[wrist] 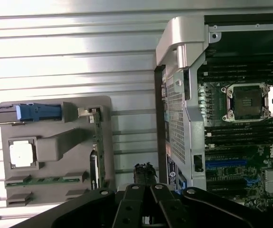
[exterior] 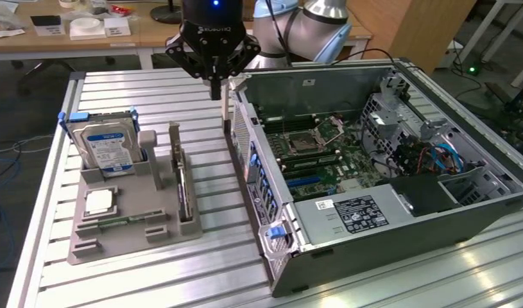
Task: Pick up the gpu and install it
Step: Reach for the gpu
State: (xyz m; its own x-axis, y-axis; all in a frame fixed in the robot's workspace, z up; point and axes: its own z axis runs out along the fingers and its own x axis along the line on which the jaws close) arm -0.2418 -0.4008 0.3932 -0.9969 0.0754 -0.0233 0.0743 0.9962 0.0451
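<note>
Finds the gripper [exterior: 215,93] pinched shut on nothing, hanging above the bare strip of desk [exterior: 158,90] between the holder [exterior: 133,234] and the case [exterior: 398,247], toward the desk's far edge. Leaves the gpu [exterior: 183,187] untouched in the slot along the holder's case-side edge, propped upright on its long edge, likely so that a thin top edge is offered to a pinch from above. Has the case lying on its side toward the exterior view's right edge of the desk, lid off and board facing up, probably so a card can go straight down.
</note>
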